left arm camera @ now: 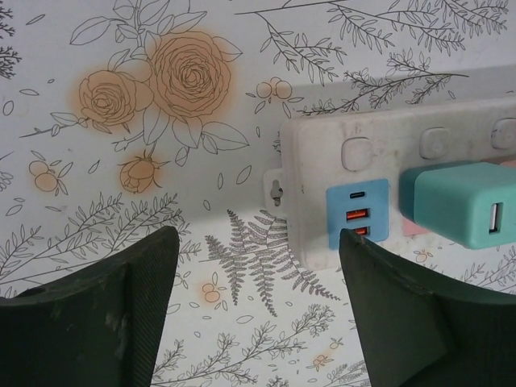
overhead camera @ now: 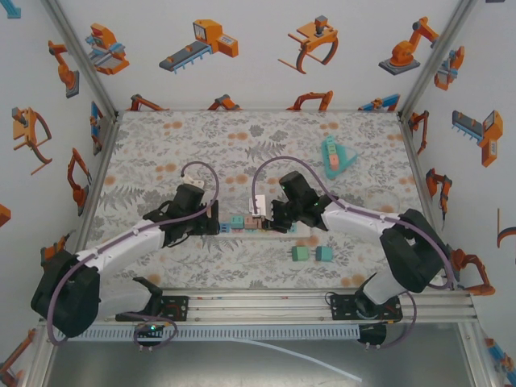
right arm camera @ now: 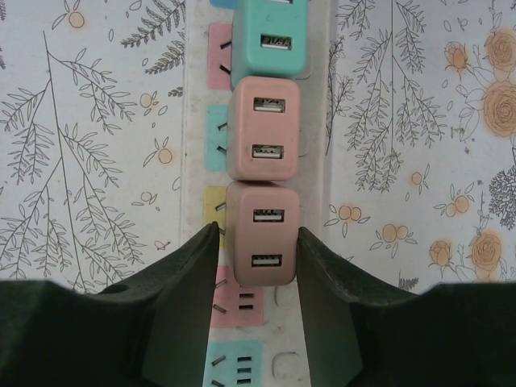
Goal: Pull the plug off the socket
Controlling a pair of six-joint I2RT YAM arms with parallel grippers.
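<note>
Floral table (overhead camera: 201, 145), power strip (left arm camera: 322, 169) lying mid-frame in top view. Right gripper (right arm camera: 258, 230) straddles the nearest pink plug (right arm camera: 262, 250), bottom centre of right wrist view, plug seated in strip. Fingers are hard alongside it; can't tell if clamped. Left gripper (left arm camera: 258, 234) spread wide, just off strip's end.

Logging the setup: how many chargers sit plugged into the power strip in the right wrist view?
3: a teal charger at the top edge, the middle pink charger, and the nearest pink charger between the fingers of the right gripper. Others may lie off-frame.
</note>
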